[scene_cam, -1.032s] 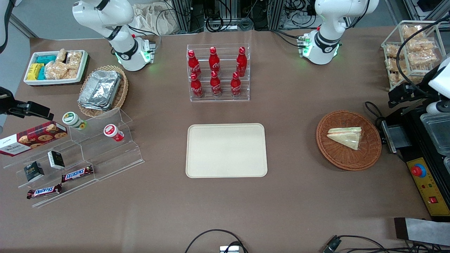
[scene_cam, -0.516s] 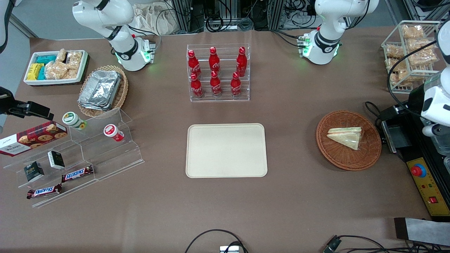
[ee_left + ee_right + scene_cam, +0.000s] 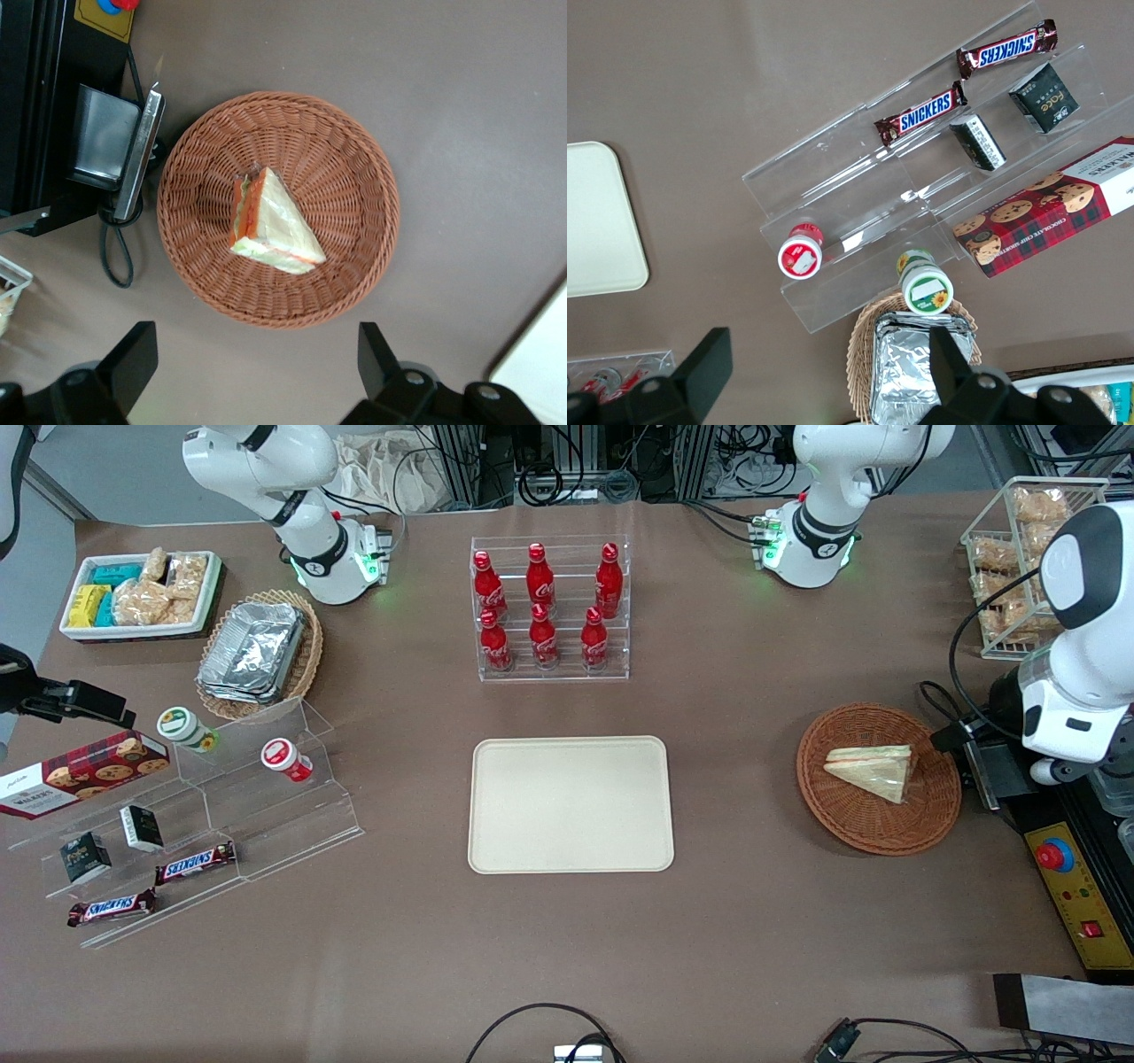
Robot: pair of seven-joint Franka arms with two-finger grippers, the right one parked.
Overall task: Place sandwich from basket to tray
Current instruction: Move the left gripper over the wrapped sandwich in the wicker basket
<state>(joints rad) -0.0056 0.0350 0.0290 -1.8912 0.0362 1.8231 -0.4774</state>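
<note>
- One sandwich (image 3: 272, 226) lies mid-basket (image 3: 354, 150), wicker bare all round it.
- Gripper (image 3: 257, 367) hangs above the rim, fingers (image 3: 133, 359) spread wide, holding nothing.
- Tray (image 3: 570, 804) sits at basket's nine o'clock, well apart.

A flat brown matte worktop (image 3: 762, 921) spreads beneath the end effector (image 3: 252, 376), whose fingers stand spread; black cables (image 3: 540, 1020) trail along its front edge.

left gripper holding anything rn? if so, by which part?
Nothing. The gripper is open and empty, high up beside the basket; the sandwich lies untouched in it.
</note>
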